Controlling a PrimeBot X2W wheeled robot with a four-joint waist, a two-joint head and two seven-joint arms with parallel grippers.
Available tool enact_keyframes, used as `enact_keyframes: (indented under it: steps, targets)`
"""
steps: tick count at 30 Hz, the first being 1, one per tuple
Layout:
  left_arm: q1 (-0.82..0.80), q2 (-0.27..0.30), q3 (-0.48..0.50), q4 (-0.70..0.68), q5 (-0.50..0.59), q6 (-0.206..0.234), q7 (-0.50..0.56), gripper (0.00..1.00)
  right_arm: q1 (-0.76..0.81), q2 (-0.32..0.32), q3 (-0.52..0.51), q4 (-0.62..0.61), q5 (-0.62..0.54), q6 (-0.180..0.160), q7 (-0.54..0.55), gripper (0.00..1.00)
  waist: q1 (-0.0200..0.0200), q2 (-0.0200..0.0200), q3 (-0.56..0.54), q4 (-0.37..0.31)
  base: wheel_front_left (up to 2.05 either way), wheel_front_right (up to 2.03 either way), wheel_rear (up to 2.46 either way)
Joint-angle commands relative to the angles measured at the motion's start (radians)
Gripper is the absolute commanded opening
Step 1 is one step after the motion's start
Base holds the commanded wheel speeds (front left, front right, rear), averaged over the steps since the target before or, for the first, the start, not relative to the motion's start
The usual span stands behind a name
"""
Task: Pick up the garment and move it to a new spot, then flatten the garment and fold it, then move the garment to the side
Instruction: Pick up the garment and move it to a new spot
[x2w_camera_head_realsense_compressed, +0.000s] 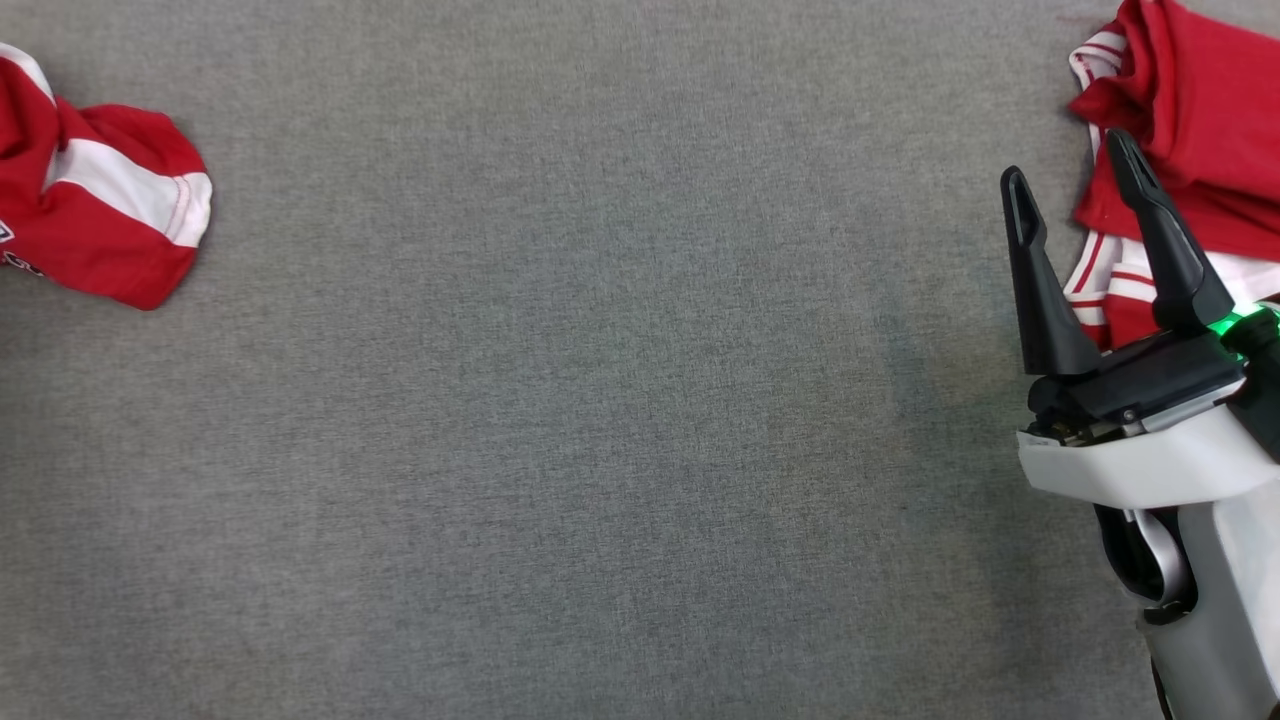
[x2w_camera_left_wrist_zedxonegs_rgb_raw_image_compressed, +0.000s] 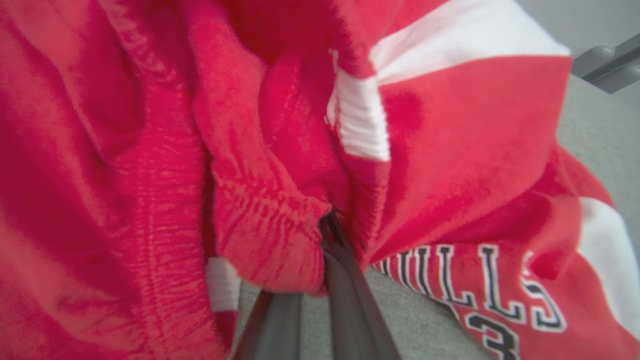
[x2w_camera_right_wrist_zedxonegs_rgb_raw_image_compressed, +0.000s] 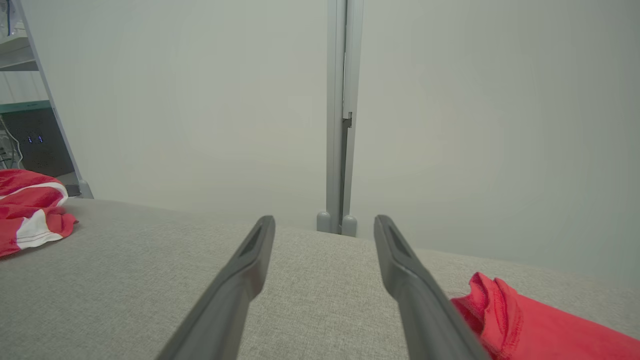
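A red and white garment (x2w_camera_head_realsense_compressed: 100, 215) lies bunched at the table's far left edge. In the left wrist view the same garment (x2w_camera_left_wrist_zedxonegs_rgb_raw_image_compressed: 450, 150), with dark "BULLS" lettering, crowds the camera. My left gripper (x2w_camera_left_wrist_zedxonegs_rgb_raw_image_compressed: 325, 225) is shut on a gathered red fold of it, the fingertips buried in cloth. My right gripper (x2w_camera_head_realsense_compressed: 1068, 160) stands open at the right of the table, nothing between its fingers (x2w_camera_right_wrist_zedxonegs_rgb_raw_image_compressed: 245, 265), just beside a second red garment (x2w_camera_head_realsense_compressed: 1190, 110).
The grey fabric table top (x2w_camera_head_realsense_compressed: 600, 400) stretches wide between the two garments. The second red garment (x2w_camera_right_wrist_zedxonegs_rgb_raw_image_compressed: 530, 325) lies just right of my right gripper (x2w_camera_right_wrist_zedxonegs_rgb_raw_image_compressed: 324, 222). Past the table's far edge stand a pale wall, a grey post (x2w_camera_right_wrist_zedxonegs_rgb_raw_image_compressed: 341, 115) and a shelf frame (x2w_camera_right_wrist_zedxonegs_rgb_raw_image_compressed: 35, 100).
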Motion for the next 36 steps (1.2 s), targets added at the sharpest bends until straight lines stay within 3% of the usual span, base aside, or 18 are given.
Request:
enact_keyframes:
  steps: [1, 13, 23, 28, 36]
  targets:
    - [-0.021, 0.013, -0.013, 0.005, 0.017, -0.018, -0.031, 0.0, 0.01, 0.006, 0.001, 0.009, -0.002, 0.0, -0.011, 1.0, -0.0001, 0.0, -0.039, 0.008, 0.0, 0.0, 0.0]
    - [-0.015, 0.034, -0.166, -0.135, 0.104, -0.058, -0.068, 0.0, 0.073, 0.038, 0.014, 0.088, 0.022, 0.0, -0.032, 1.0, -0.0001, 0.0, -0.277, 0.012, 0.0, 0.0, 0.0]
    - [0.035, 0.032, -0.294, -0.512, 0.064, -0.058, 0.046, 0.0, 0.132, 0.067, 0.0, 0.132, 0.04, 0.0, -0.041, 1.0, -0.0001, 0.0, -0.442, -0.054, 0.0, 0.0, 0.0]
    - [0.05, -0.028, -0.335, -0.713, 0.036, -0.047, 0.096, 0.0, 0.15, 0.061, -0.024, 0.142, 0.04, 0.0, -0.038, 1.0, -0.0001, 0.0, -0.476, -0.093, 0.0, 0.0, 0.0]
    - [0.144, -0.154, -0.313, -0.896, -0.049, 0.056, 0.06, 0.0, 0.162, 0.04, -0.073, 0.142, 0.036, 0.0, -0.021, 1.0, -0.0001, 0.0, -0.468, -0.122, 0.0, 0.0, 0.0]
